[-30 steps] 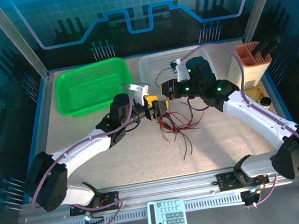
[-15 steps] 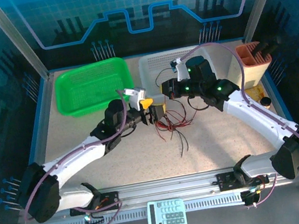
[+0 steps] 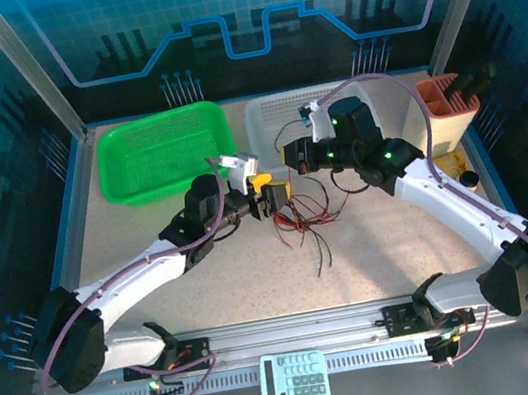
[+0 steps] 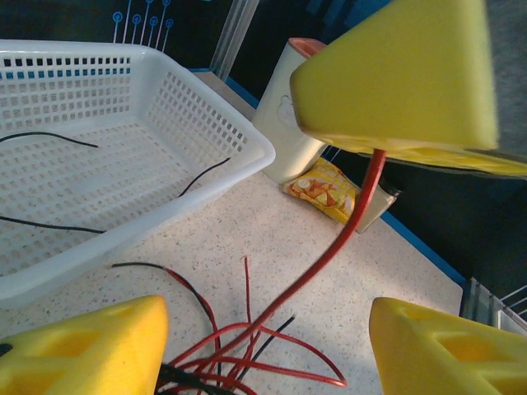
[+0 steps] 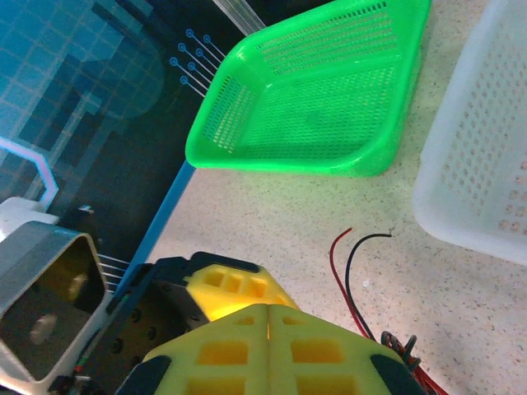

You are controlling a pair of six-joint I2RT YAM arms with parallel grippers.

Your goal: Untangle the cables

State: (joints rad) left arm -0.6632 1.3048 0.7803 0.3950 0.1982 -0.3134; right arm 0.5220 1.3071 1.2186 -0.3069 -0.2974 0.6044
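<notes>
The cables (image 3: pixel 304 217) are a loose bunch of thin red and black wires on the speckled table between the two arms. My right gripper (image 3: pixel 285 169) hangs above the bunch, shut on one red cable (image 4: pixel 329 247) that runs taut down into the tangle (image 4: pixel 235 362). In the right wrist view its yellow fingers (image 5: pixel 268 337) are pressed together. My left gripper (image 4: pixel 268 354) is open just over the bunch, and the red cable passes between its spread fingers without touching them. A red and a black wire end (image 5: pixel 350 271) lie free on the table.
A green basket (image 3: pixel 163 153) sits at the back left. Beside it is a white basket (image 4: pixel 198 177) with a few black wires (image 4: pixel 49 137) inside. A brown holder (image 3: pixel 445 98) and a snack packet (image 4: pixel 329 191) are at the right. A calculator (image 3: pixel 295 382) lies on the near rail.
My left arm has moved a little left. The bunch has been drawn slightly toward the baskets. The right gripper has stayed shut on the red cable.
</notes>
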